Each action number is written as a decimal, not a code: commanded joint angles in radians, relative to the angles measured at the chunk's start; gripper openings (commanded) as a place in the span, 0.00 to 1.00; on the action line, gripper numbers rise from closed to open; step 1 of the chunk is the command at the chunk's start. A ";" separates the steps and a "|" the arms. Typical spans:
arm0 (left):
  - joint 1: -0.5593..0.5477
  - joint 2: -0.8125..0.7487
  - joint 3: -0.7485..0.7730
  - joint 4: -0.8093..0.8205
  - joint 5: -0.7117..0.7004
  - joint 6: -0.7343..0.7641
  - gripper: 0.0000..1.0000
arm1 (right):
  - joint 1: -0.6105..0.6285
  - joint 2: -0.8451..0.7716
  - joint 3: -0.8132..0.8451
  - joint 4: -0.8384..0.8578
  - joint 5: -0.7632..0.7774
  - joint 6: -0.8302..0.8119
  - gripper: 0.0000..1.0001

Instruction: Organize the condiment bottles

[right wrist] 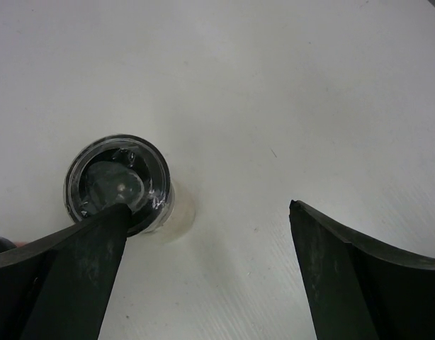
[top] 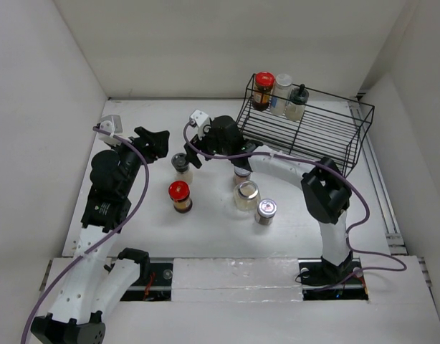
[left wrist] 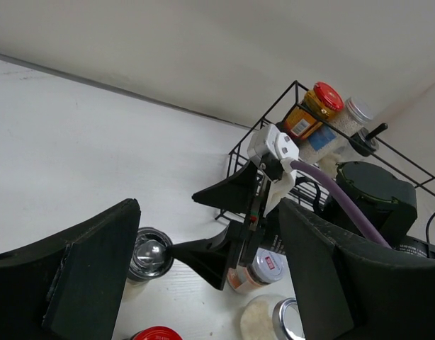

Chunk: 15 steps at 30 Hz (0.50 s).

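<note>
We find the rack [top: 327,136] at the back right of the table [top: 213,222]. Three bottles stand in a row at the left end of its top shelf: the shelf jar [top: 263,89] leftmost, a shaker [top: 281,93] in the middle and a small bottle [top: 297,104] on the right.

Five more stand on the table in front of the rack. At the left, the rear jar [top: 181,166] sits just behind the front jar [top: 179,196]. To their right, one bottle [top: 241,173] stands under the right arm. The middle jar [top: 246,195] is just before it, and the near jar [top: 266,210] is at that one's front right.

The right gripper [top: 193,143] hangs just behind and right of the rear jar. The left gripper [top: 161,142] is behind and left of it.
</note>
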 commanded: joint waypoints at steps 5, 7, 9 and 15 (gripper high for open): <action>0.003 -0.019 0.032 0.023 -0.011 -0.007 0.74 | 0.048 -0.013 0.022 -0.011 -0.032 -0.047 0.99; 0.003 -0.019 0.032 0.023 -0.021 -0.007 0.74 | 0.048 -0.040 0.011 -0.011 -0.054 -0.047 0.99; 0.003 -0.019 0.032 0.023 -0.021 -0.007 0.74 | 0.048 -0.069 -0.001 0.008 -0.066 -0.047 0.99; 0.003 -0.041 0.050 -0.018 -0.097 -0.016 0.73 | 0.068 -0.016 0.042 0.001 -0.140 -0.027 0.99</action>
